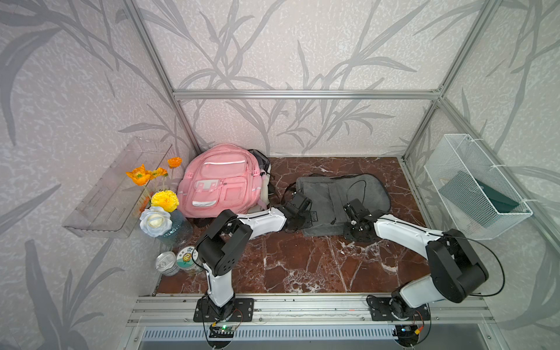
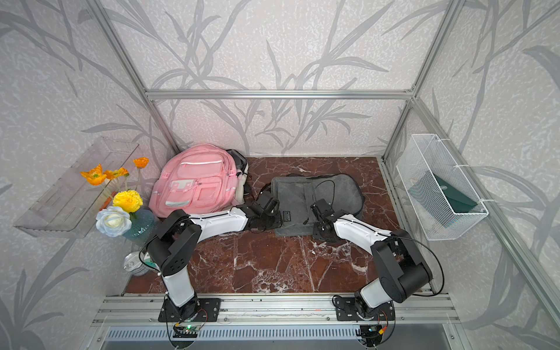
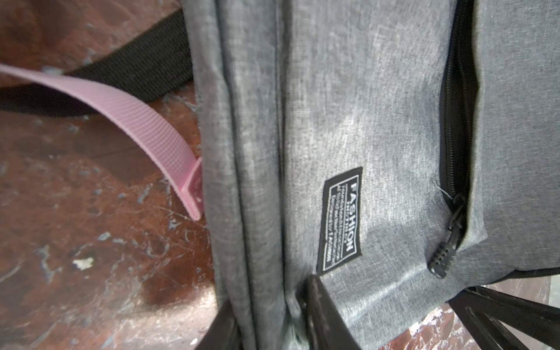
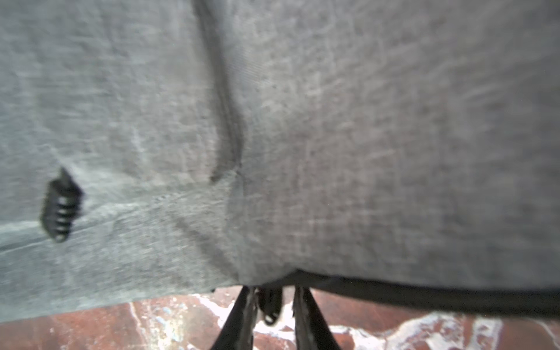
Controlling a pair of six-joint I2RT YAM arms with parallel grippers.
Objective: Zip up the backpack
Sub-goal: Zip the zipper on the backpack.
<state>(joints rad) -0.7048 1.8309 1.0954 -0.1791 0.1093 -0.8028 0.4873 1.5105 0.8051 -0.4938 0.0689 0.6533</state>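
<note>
The backpack lies flat on the table, long axis left to right; the right claw is nearer, straddling the pull at its near edge, though blur hides whether it grips; the left claw straddles the folds at the left end; marble in front gives room.

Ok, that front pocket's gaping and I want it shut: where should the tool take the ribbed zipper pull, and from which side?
Probably its ribbed end, from above on the robot's side: the ribbed zipper pull lies flat on the grey backpack, pointing at the near edge, slider ending the open slot.
</note>
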